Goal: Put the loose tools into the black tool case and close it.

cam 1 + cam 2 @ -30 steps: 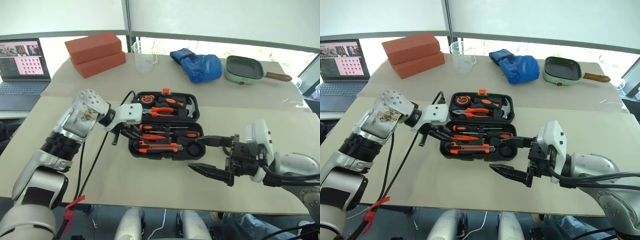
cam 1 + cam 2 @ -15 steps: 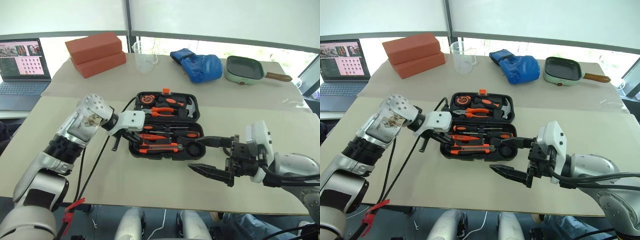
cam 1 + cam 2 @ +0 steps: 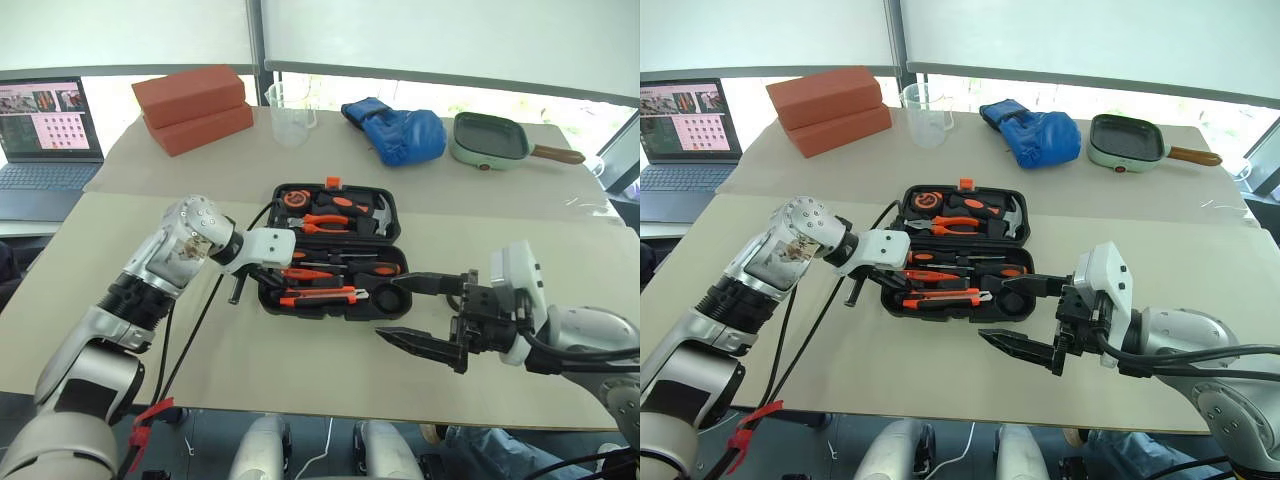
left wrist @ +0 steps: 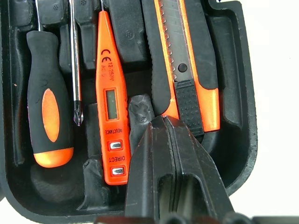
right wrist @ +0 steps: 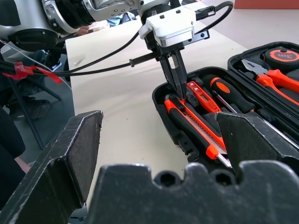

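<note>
Lying open at frame centre on the beige worktop (image 3: 300,370), black moulded-plastic tool case (image 3: 332,250); left tool (image 4: 164,122) shut, empty, tips at orange-and-black utility knife (image 4: 187,60); right tool (image 3: 425,312) wide open, empty.

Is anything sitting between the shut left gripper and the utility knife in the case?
Nothing visible. The left gripper, fingers together, points down at the handle end of the utility knife, which lies in its slot in the black tool case beside the tester screwdriver.
</note>
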You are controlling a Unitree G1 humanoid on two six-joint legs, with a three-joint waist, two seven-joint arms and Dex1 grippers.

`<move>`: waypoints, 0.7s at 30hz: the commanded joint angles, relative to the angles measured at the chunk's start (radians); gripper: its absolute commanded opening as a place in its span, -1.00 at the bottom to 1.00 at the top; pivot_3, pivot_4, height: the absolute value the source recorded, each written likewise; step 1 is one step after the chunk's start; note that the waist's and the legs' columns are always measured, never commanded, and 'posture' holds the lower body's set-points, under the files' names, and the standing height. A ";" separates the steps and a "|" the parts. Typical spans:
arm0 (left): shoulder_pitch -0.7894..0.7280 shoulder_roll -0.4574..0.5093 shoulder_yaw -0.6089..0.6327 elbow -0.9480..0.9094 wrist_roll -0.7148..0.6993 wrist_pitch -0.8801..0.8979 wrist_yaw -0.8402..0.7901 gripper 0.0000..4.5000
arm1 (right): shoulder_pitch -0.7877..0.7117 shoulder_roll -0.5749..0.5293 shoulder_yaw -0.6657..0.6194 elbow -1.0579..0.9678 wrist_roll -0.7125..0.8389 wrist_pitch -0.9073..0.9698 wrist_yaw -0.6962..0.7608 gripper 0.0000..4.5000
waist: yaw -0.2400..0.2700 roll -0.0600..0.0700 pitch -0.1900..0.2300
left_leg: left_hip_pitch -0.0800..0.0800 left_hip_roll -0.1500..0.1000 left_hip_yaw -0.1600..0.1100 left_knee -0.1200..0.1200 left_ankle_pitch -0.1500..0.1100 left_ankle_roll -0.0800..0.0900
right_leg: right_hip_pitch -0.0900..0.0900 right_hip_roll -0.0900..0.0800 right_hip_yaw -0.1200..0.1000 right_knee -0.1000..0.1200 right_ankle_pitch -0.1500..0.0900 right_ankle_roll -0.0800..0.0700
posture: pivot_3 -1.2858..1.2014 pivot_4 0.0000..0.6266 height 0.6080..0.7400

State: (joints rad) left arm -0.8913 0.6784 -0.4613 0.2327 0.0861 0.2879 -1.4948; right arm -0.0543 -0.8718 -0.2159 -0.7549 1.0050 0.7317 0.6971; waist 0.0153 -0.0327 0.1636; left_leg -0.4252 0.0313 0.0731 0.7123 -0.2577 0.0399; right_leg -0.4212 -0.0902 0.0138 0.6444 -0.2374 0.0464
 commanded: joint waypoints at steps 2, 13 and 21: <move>-0.094 -0.059 0.033 -0.055 -0.076 0.076 -0.045 -0.98 | 0.001 0.000 -0.027 -0.014 0.014 -0.010 -0.001 1.00 | 0.002 0.000 0.000 | -0.001 0.000 0.000 0.000 0.000 0.000 | 0.000 0.000 0.000 0.000 0.000 0.000 | 0.03 -0.52 0.98; -0.060 -0.138 -0.079 -0.033 0.008 -0.020 -0.004 -0.98 | 0.011 -0.004 -0.037 -0.024 0.021 -0.005 -0.012 1.00 | -0.005 0.000 0.000 | 0.000 0.000 0.000 0.000 0.000 0.000 | 0.000 0.001 0.001 -0.001 0.000 0.000 | 0.03 -0.52 0.98; -0.013 -0.142 -0.129 0.001 0.082 -0.133 0.032 -0.98 | 0.024 0.001 -0.034 -0.036 0.025 -0.008 -0.030 1.00 | -0.001 0.000 0.000 | 0.000 0.000 -0.001 0.000 0.000 0.000 | 0.001 0.000 0.000 -0.001 0.000 0.000 | 0.03 -0.52 0.98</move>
State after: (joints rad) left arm -0.9271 0.5415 -0.5531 0.2143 0.1371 0.1833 -1.4638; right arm -0.0295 -0.8719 -0.2197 -0.7581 1.0062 0.7317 0.6724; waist 0.0139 -0.0326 0.1635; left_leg -0.4250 0.0310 0.0724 0.7123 -0.2579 0.0401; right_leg -0.4205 -0.0900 0.0142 0.6434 -0.2373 0.0467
